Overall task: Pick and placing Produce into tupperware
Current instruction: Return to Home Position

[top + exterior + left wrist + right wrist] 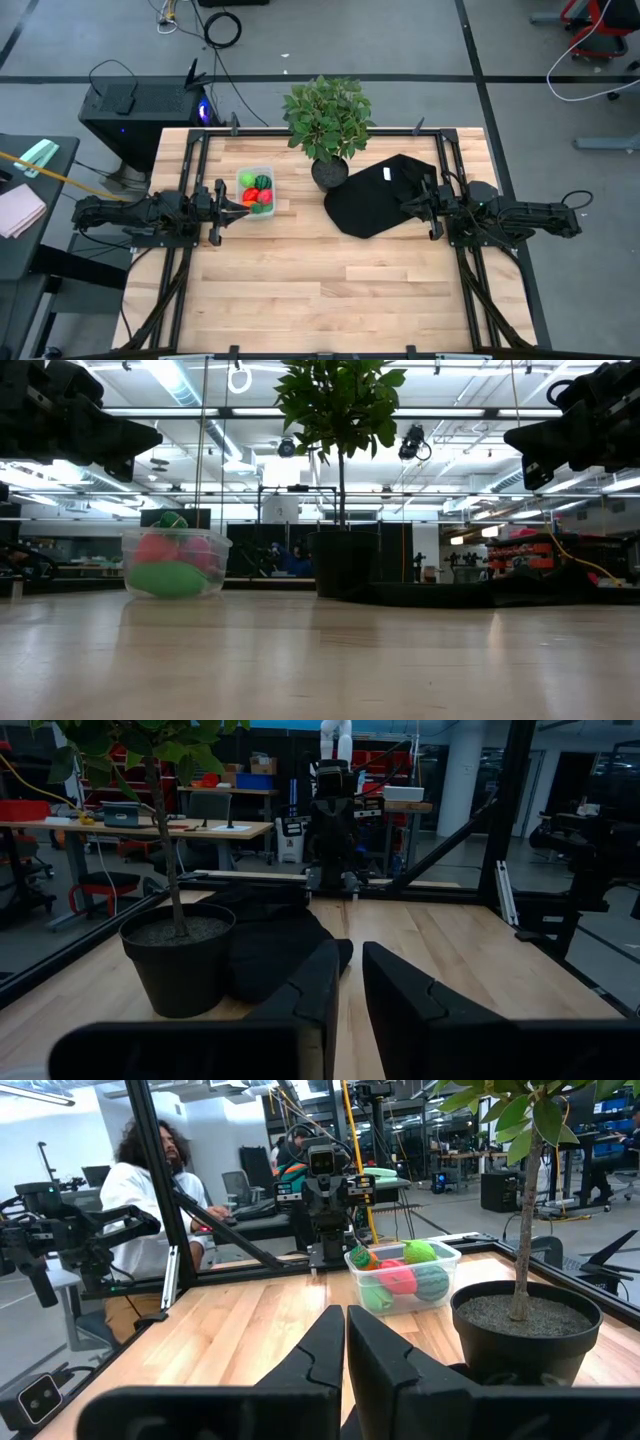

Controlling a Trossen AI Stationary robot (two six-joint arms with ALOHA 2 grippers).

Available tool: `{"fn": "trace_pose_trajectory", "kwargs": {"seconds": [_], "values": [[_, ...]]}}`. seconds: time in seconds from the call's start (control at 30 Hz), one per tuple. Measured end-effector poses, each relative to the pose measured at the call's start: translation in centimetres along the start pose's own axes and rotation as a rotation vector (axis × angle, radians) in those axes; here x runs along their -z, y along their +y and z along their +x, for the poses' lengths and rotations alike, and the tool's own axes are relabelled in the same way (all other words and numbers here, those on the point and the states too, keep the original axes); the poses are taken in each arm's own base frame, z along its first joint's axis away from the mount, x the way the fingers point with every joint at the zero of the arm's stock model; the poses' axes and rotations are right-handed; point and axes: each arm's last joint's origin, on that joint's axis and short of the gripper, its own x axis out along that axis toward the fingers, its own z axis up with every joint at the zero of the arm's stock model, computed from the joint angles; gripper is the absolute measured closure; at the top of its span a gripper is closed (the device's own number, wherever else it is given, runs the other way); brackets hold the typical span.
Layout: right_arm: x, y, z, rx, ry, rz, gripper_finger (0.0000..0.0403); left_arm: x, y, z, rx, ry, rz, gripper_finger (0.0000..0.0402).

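- The tupperware (255,168) stands on the wooden surface (330,290) near the potted plant (327,115), on the left arm's side of its pot.
- The produce (257,192) lies inside the tub: red, pink-red and green pieces piled together, with a dark green striped ball among them.
- The left pincer (240,206) hangs above the surface on the same side of the plant, just beside the tub. Its fingers (320,985) are a narrow gap apart and hold nothing.
- The right pincer (405,205) hangs on the plant's other side, over a black cloth (375,210) that lies against the pot. Its fingers (315,1345) are pressed together, empty.
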Motion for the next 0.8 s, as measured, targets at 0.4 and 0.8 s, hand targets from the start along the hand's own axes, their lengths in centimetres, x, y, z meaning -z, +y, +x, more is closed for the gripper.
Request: {"fn": "trace_pose_trajectory", "kwargs": {"seconds": [0.4,0.8], "values": [[0.00,0.00,0.00,0.000,0.000,0.000,0.0380,0.00,0.00,0.00,0.000,0.000,0.000,0.0338],[0.00,0.00,0.00,0.000,0.000,0.000,0.0380,0.00,0.00,0.00,0.000,0.000,0.000,0.0346]]}}
